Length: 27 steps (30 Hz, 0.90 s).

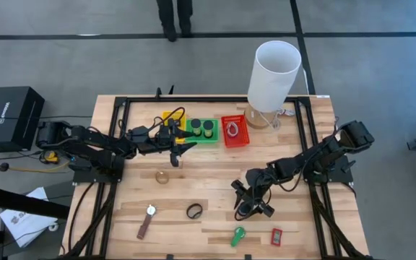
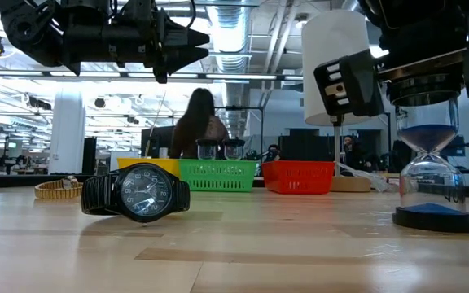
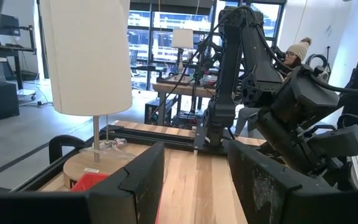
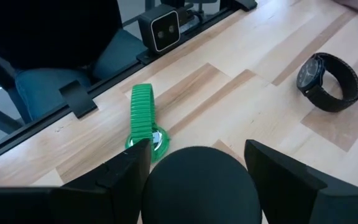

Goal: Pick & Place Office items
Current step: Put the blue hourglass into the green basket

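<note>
My right gripper (image 1: 252, 204) stands over the table's near right part, part open around a blue-sand hourglass (image 2: 433, 181). My left gripper (image 1: 185, 148) hovers open and empty beside the green tray (image 1: 202, 131), which holds two dark cylinders. Loose on the wood lie a black watch (image 1: 193, 211), a green-strapped piece (image 4: 143, 118), a red rectangle (image 1: 276, 236), a brown-strapped watch (image 1: 147, 221) and a thin ring (image 1: 162, 176). In the low view the black watch (image 2: 137, 193) rests on its strap's edge. My right gripper (image 4: 197, 169) has the hourglass's dark round top cap (image 4: 197, 186) between its two open fingers, not yet pinched. The fingers come from above, slanting down. The hourglass stands upright with its base (image 2: 434, 220) on the table.
A yellow tray (image 1: 169, 118), the green one and a red tray (image 1: 235, 132) line the far middle. A tall white cylinder (image 1: 273, 66) on a wooden base stands at the far right. A black frame (image 1: 114, 130) borders the table. A person stands beyond the far edge.
</note>
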### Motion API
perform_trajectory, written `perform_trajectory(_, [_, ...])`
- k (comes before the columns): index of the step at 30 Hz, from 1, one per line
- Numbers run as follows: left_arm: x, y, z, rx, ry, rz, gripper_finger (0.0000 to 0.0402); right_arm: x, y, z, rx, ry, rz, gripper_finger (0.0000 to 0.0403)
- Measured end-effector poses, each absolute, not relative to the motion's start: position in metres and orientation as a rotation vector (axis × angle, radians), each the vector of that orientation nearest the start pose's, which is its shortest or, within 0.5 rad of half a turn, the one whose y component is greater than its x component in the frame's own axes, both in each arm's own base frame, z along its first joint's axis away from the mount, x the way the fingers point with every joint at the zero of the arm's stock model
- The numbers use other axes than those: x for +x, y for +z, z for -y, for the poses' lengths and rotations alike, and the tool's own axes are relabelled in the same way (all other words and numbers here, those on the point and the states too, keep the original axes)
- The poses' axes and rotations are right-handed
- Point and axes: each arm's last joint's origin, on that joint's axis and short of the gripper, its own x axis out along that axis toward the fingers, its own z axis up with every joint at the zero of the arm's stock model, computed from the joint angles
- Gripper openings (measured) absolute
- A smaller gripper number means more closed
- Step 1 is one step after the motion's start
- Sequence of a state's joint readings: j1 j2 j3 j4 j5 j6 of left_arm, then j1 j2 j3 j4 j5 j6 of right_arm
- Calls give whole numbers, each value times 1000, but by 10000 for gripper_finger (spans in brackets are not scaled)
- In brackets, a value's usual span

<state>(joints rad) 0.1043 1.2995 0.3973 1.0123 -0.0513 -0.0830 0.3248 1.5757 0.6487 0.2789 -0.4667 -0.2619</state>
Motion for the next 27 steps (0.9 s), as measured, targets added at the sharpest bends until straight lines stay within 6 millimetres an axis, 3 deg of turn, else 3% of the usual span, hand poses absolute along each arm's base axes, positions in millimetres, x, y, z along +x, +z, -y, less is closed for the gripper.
perform_trajectory(27, [243,213,-27,-80,150,117,172,272,152,-105,-193,846,-548,243])
